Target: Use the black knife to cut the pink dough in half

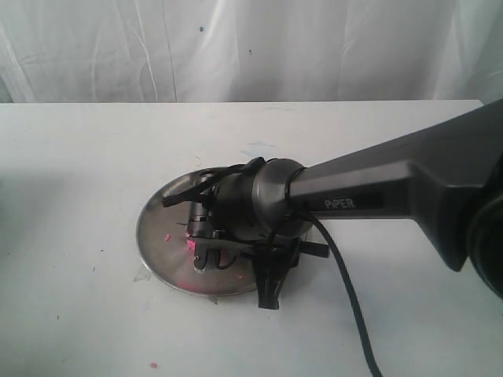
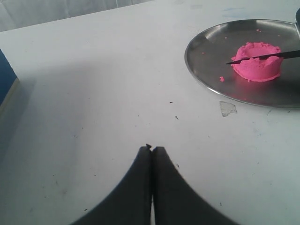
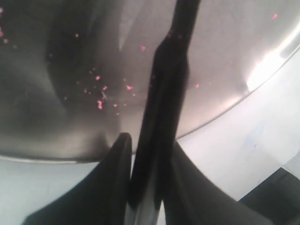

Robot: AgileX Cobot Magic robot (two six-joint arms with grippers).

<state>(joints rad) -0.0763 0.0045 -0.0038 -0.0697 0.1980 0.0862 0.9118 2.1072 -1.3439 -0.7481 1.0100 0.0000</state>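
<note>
The pink dough [image 2: 257, 62] sits whole on the steel plate [image 2: 206, 65], toward the plate's middle, as I lay the black knife [image 2: 262, 56] across its dimpled top for the halving cut. My right tool [image 3: 151, 187] is clenched on the knife's handle, fingers pinching it from both sides so the blade cannot roll when I press; the blade runs out over the plate's scattered pink crumbs [image 3: 101, 103]. From the exterior view my right arm [image 1: 369, 188] reaches in over the plate and hides most of the dough, only a pink sliver [image 1: 191, 245] showing beneath the wrist. The blade appears to rest at or just into the dough's crown, which reads as uncut, so I judge the slice barely begun. My left tool [image 2: 152, 149] is pressed closed on nothing, parked over bare table [image 2: 93, 93] well apart from the plate, out of the knife's way.
</note>
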